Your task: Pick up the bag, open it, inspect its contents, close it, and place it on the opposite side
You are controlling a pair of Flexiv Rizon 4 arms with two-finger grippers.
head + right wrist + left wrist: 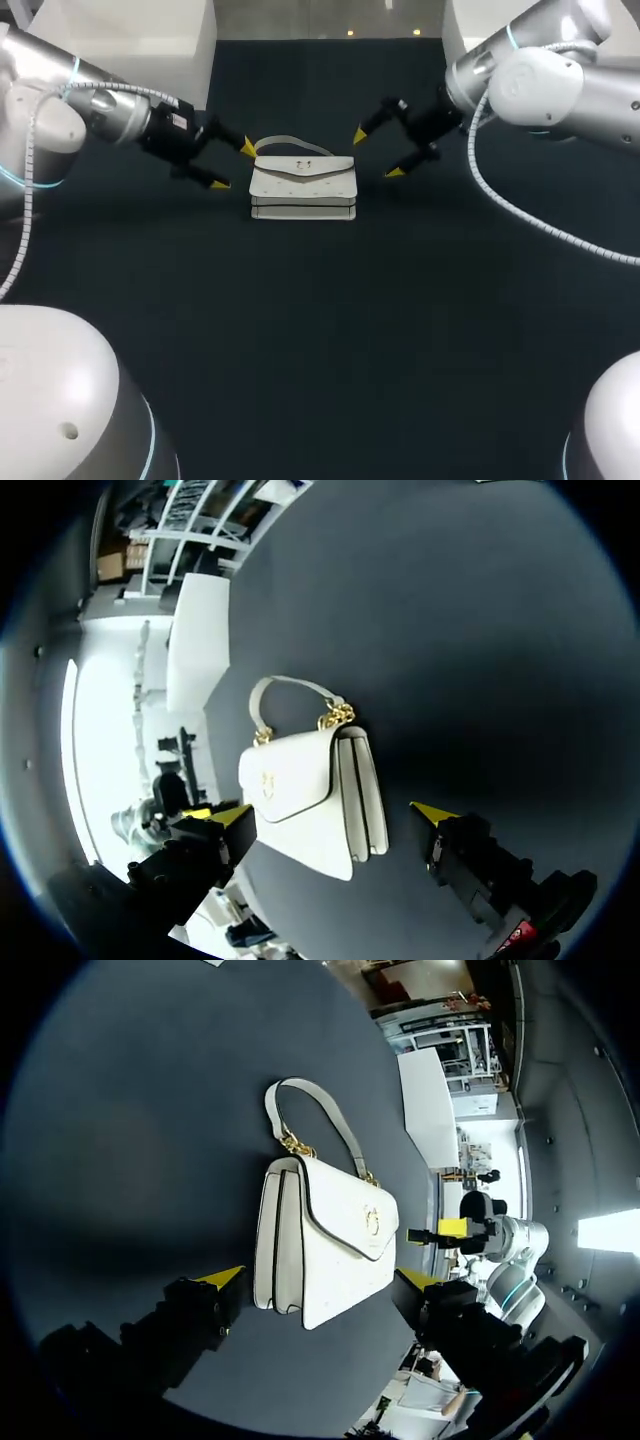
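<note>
A white handbag [303, 187] with a closed flap, gold clasp and a curved handle stands upright on the dark table, in the far middle. My left gripper [232, 166] hovers open just off the bag's left end, yellow tips spread. My right gripper [376, 153] is open at the bag's right end, a little apart from it. In the left wrist view the bag [325, 1245] lies ahead of and between the open fingers of the left gripper [322, 1280], untouched. Seen from the right wrist, the bag [310, 785] sits ahead of the spread right gripper [328, 813].
The dark table [320, 340] stretches wide in front of the bag. White blocks [130, 40] stand past the far corners. The arms' white bases [60, 400] fill the near corners.
</note>
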